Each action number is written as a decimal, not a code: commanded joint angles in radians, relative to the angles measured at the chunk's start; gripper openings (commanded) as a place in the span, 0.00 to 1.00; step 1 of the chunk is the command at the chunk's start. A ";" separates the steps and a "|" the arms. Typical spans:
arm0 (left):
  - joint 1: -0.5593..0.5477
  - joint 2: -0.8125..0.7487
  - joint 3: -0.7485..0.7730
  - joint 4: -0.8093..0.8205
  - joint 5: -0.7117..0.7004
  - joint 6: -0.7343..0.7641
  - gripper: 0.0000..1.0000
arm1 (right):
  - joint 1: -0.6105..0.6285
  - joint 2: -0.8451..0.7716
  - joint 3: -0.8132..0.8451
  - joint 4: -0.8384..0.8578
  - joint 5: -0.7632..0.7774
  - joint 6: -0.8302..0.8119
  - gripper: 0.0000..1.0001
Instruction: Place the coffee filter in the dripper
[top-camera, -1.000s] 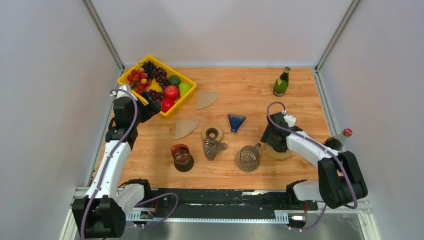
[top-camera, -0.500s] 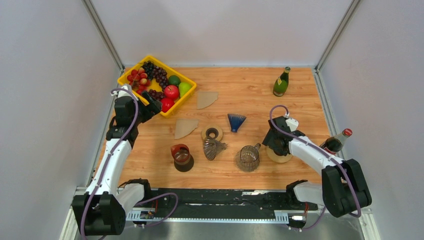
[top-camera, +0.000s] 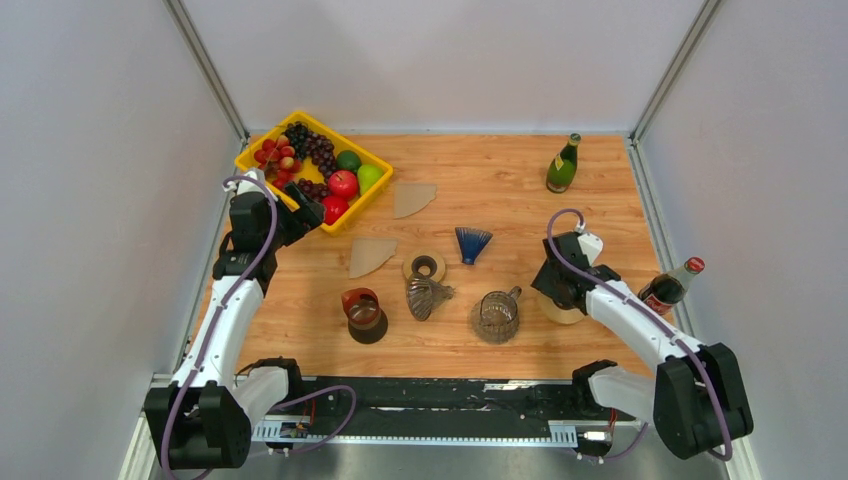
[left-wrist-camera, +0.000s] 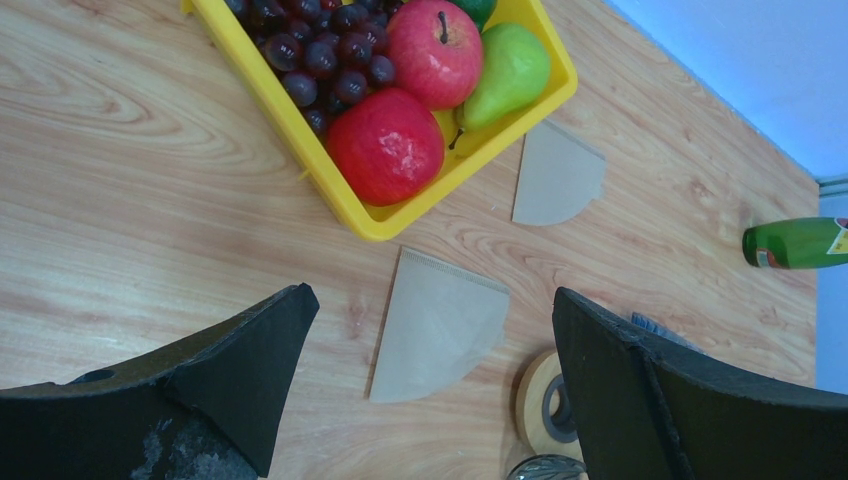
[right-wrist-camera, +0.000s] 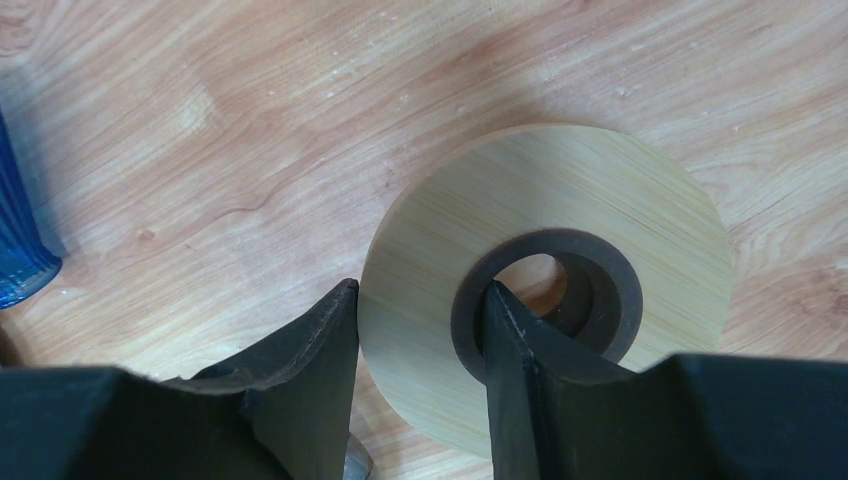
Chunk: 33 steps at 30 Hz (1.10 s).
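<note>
Since it is thin folded paper, the filter (left-wrist-camera: 437, 330) is judged light and limp, best pinched at its curved edge. It is laid flat to the left of the bench's (left-wrist-camera: 130, 200) middle, beside the tray (left-wrist-camera: 385, 222). The left end effector (left-wrist-camera: 432, 310) is held wide, empty, above it. The right end effector (right-wrist-camera: 420, 295) is set narrow astride a wooden ring (right-wrist-camera: 600, 190); whether it grips cannot be told.
</note>
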 joint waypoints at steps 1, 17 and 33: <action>0.001 -0.012 0.041 0.007 0.008 0.009 1.00 | 0.004 -0.067 0.009 0.011 -0.002 -0.032 0.23; 0.002 0.004 0.043 0.008 0.024 0.004 1.00 | 0.256 -0.106 0.360 -0.217 -0.181 -0.241 0.13; 0.002 0.002 0.044 0.001 0.027 0.004 1.00 | 0.539 0.054 0.492 -0.342 -0.344 -0.362 0.14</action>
